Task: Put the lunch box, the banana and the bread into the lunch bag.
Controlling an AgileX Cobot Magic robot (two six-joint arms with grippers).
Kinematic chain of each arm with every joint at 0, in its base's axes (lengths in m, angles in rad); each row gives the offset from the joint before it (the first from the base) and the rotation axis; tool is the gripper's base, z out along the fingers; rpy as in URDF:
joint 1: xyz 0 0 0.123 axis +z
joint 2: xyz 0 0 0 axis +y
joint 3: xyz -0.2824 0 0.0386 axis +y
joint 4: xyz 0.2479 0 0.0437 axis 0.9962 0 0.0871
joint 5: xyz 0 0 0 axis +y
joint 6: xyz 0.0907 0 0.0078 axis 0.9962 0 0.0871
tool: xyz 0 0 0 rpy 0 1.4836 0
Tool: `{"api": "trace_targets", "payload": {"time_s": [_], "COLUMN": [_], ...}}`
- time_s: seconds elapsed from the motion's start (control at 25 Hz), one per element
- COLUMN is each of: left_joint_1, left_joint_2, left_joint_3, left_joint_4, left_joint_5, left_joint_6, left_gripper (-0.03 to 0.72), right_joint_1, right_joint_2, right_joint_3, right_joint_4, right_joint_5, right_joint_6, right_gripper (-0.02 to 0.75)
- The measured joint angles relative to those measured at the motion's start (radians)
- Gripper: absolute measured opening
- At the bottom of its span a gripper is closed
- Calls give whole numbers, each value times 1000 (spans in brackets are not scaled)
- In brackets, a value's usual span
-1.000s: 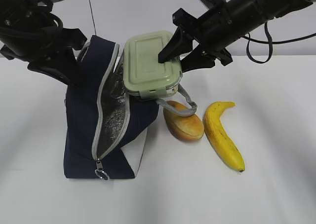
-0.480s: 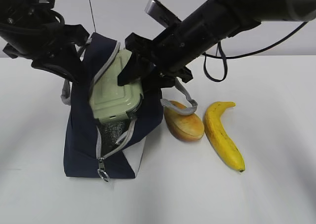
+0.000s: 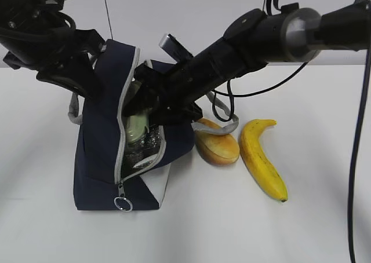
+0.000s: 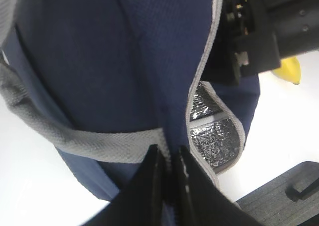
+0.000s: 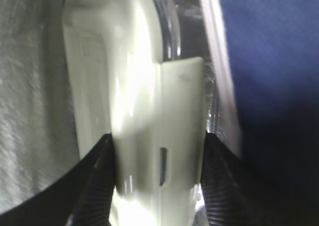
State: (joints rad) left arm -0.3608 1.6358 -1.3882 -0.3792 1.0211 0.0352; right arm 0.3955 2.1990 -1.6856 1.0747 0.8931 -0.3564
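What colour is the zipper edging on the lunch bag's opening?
Grey, along the boxy navy-blue fabric lunch bag's zipper edging; clearest in the exterior view.

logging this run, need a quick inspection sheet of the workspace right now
surface: white table, bare around the items
lunch bag: upright, zipper open, foil lining showing
lunch box: on edge inside the bag mouth, right gripper shut on it
bread: on the table beside the bag, under a grey strap
banana: on the table right of the bread
left gripper: shut on the bag's fabric by the grey strap
clutter: nothing seen
cables: black cable hanging from the right arm
surroundings: plain pale wall
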Motion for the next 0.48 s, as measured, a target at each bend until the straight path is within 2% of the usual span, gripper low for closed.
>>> {"api": "trace_targets", "payload": {"time_s": [0.16,0.48], "left_joint_1": [0,0], "left_joint_2": [0,0], "left_joint_3": [0,0], "left_joint_4": [2,6], "left_joint_5": [4,8], "left_joint_6": [0,0], "left_gripper": [11,11], "right_joint_1": [0,0], "right_joint_2": [69,129], "right_joint_3": [-30,-52], "right_joint_4": [65,88], "right_joint_5": [5,-23], "right_joint_6": [-31,-37], "right_gripper": [370,372]}}
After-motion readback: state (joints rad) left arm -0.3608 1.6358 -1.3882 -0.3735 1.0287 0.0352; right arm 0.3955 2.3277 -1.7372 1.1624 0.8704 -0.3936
